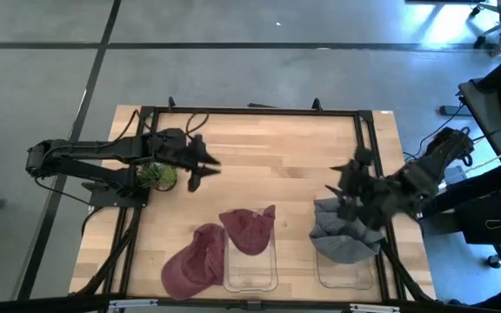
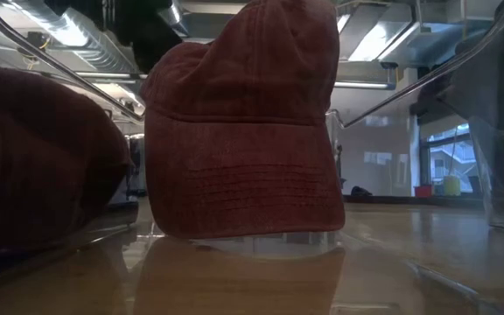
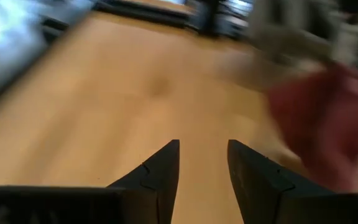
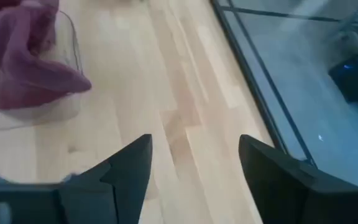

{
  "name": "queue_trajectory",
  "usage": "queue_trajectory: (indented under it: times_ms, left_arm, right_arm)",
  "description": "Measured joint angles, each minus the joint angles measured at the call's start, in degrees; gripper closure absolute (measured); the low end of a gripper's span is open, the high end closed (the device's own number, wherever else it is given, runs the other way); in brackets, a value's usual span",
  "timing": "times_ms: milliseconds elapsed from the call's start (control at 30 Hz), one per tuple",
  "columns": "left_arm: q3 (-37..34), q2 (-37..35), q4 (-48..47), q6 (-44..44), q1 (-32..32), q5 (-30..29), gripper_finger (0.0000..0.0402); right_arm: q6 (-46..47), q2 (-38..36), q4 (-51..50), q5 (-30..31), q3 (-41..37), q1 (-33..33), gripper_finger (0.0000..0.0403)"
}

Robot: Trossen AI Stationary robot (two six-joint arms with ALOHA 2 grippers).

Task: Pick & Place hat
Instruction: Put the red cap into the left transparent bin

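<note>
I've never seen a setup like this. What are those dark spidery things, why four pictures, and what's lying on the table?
They are two robot arms working at a wooden table. One picture looks straight down, one sits at table height, and two come from cameras on the arms' wrists. The left gripper hangs over bare wood with its fingers apart, holding nothing. The right gripper, also open and empty, is above a grey hat. One red hat sits on a clear stand; another red hat lies beside it.

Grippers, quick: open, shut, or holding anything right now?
Left gripper: open, empty, above bare table.
Right gripper: open, empty, over the grey hat.
</note>
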Motion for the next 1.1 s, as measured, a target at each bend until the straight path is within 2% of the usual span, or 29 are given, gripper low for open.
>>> queue_trajectory:
  times_ms: [100, 200, 300, 367, 500, 633, 800, 967, 1100]
  left_arm:
    - [0.0, 0.0, -2.5, 0.0, 0.0, 8.2, 0.0272]
    - [0.0, 0.0, -5.8, 0.0, -0.2, 13.3, 0.0269]
    - [0.0, 0.0, -8.8, 1.9, -1.8, 16.5, 0.0268]
    - [0.0, 0.0, -10.6, 2.9, -3.8, 16.2, 0.0268]
    - [0.0, 0.0, -12.1, 3.7, -9.9, 12.3, 0.0271]
    - [0.0, 0.0, -12.8, 4.9, -17.8, 2.4, 0.0272]
    - [0.0, 0.9, -14.1, 3.7, -27.3, -8.0, 0.0272]
    - [0.0, 4.3, -12.3, 3.4, -34.2, -12.8, 0.027]
    - [0.0, 8.3, -9.0, 1.3, -37.4, -13.7, 0.0273]
  right_arm:
    - [-14.8, -0.1, 11.4, -5.2, 0.0, -6.7, 0.0163]
    - [-30.0, 0.6, 22.7, -14.9, 0.0, -13.7, 0.0163]
    - [-38.6, 1.4, 28.9, -22.5, 0.0, -20.5, 0.0163]
    - [-41.0, 1.9, 30.5, -25.6, 0.0, -24.8, 0.0163]
    - [-44.2, 3.1, 36.1, -30.1, -2.2, -31.7, 0.0163]
    - [-46.1, 3.7, 41.5, -34.0, -4.3, -35.3, 0.0163]
    - [-46.6, 4.4, 43.9, -35.2, -4.7, -37.0, 0.0163]
    - [-46.8, 4.4, 47.4, -35.4, -4.7, -37.1, 0.0163]
    - [-46.8, 4.4, 49.5, -35.3, -4.7, -37.1, 0.0163]
